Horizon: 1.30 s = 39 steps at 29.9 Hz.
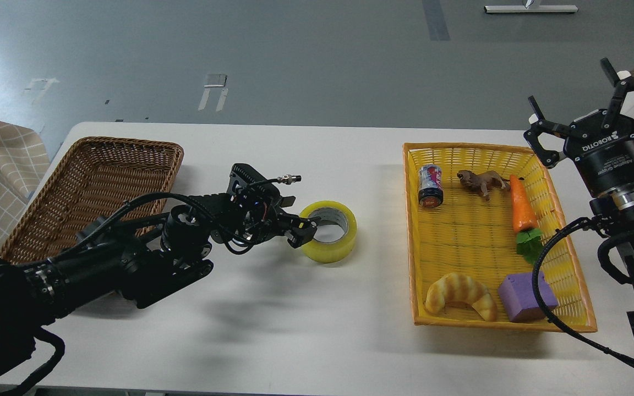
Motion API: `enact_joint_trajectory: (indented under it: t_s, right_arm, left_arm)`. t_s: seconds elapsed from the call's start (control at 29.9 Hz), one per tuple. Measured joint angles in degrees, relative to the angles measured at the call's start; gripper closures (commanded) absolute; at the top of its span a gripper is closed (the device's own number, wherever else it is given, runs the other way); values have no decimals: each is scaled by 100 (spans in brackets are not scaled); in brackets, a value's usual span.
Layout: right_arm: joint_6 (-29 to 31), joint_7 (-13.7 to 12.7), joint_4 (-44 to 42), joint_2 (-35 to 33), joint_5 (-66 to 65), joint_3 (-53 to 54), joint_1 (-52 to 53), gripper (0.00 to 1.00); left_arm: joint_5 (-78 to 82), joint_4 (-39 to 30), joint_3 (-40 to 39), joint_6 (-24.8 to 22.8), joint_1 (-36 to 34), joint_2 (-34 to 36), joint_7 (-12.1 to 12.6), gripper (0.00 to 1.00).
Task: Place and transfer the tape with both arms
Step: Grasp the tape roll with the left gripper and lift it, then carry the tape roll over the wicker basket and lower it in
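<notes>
Left gripper straddles the near-left wall of the tape, which lies flat on the table between the baskets; whether it pinches yet, I cannot tell. Squeeze the wall squarely before lifting. Right gripper hangs spread, well apart.

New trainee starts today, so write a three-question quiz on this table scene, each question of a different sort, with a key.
1. True or false: the tape roll lies inside the brown wicker basket.
2. Multiple choice: which gripper is at the tape roll? A) the left gripper B) the right gripper C) neither
3. Fill in: the purple block sits in the yellow basket beside the toy ____.

Key
1. False. It lies on the white table, between the two baskets.
2. A. The right gripper is raised beyond the yellow basket's far right corner, fingers spread.
3. Croissant. The soda can, toy lion and toy carrot lie farther back.
</notes>
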Motion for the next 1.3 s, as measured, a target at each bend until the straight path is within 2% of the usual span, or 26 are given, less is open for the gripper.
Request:
enact_joint_trajectory:
  t_s: [0.13,0.2,0.23,0.27,0.3,0.74,0.94,1.14,1.3]
  right_arm:
    - [0,0,-3,-1,0,1,0,0]
    - [0,0,-3,-1,0,2,0,0]
    - [0,0,-4,-1,0,5,0,0]
    - [0,0,-6,-1,0,7,0,0]
    - [0,0,-8,-2,0,8,0,0]
    - [0,0,-9,-2,5,55,0,0]
    - [0,0,-9,-2,6,78,0,0]
    - [0,0,-9,5,7,80,0,0]
    - [0,0,-9,26,9,80,0,0]
  left_arm:
    - [-152,-2,-2,-80,-14,0,-5,57]
    - [-225,-8,-2,-117,-15,0,-7,82]
    - [-244,-8,-1,-131,-15,-2,-7,86]
    - [-254,-7,-1,-138,-14,-2,-7,98]
    - [-262,-7,0,-143,-14,-2,-7,100]
    - [-263,-169,82,-154,-278,124,-167,100]
    - [-494,-499,63,-136,-779,536,-233,100]
    - [-913,-535,74,-157,-1229,1072,-295,100]
    - [-1070,-528,76,-167,-1512,1657,-460,100]
